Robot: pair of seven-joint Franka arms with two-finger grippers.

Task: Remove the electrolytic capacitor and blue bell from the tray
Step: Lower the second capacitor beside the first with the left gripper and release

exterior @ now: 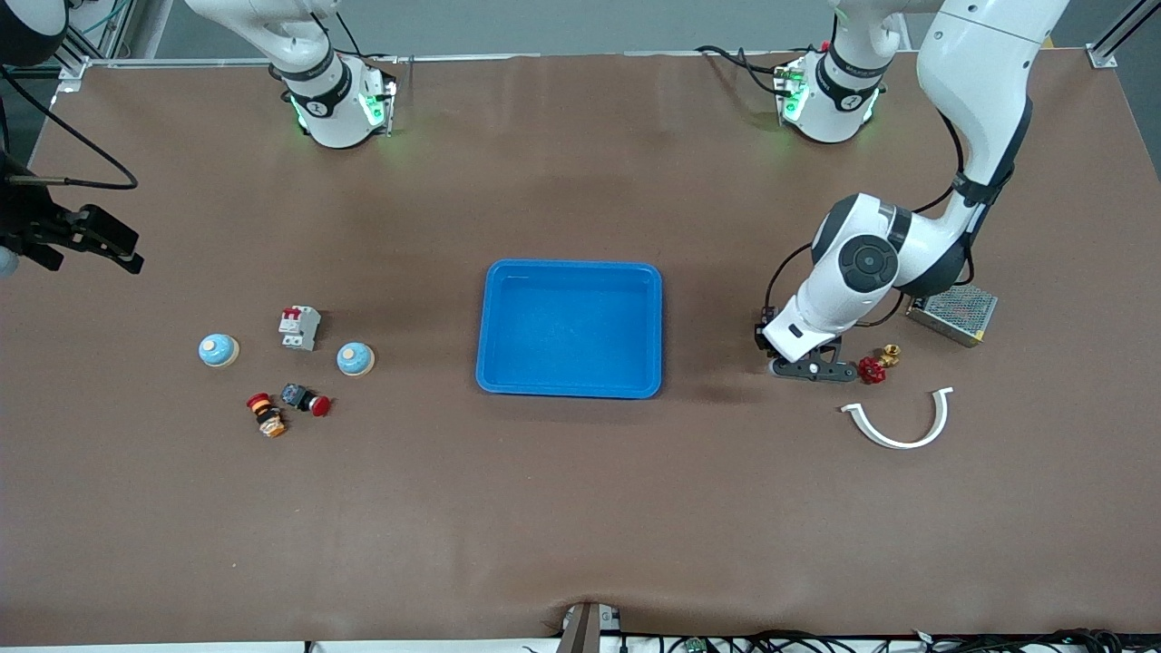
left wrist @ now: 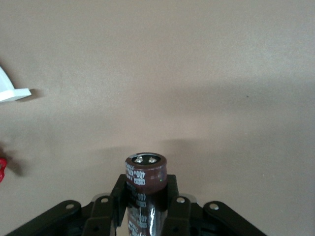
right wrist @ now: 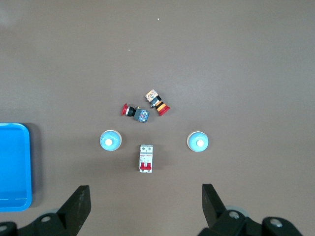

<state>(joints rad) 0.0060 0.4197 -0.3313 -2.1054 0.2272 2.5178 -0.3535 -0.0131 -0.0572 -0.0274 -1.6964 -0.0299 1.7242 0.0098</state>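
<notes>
My left gripper (exterior: pixel 810 368) is shut on a dark brown capacitor (left wrist: pixel 146 183), low over the table between the blue tray (exterior: pixel 570 272) and a red valve (exterior: pixel 873 369). In its wrist view the fingers (left wrist: pixel 173 196) clamp the capacitor's sides. Two blue bells (exterior: pixel 219 350) (exterior: pixel 356 359) sit on the table toward the right arm's end; both show in the right wrist view (right wrist: pixel 110 141) (right wrist: pixel 198 142). My right gripper (exterior: pixel 95 239) is open and empty, high above that end of the table (right wrist: pixel 146 201).
A white circuit breaker (exterior: pixel 299 327) stands between the bells. Two red push buttons (exterior: pixel 307 400) (exterior: pixel 267 414) lie nearer the front camera. A white curved piece (exterior: pixel 902 424) and a metal power supply (exterior: pixel 952 313) lie near the left gripper.
</notes>
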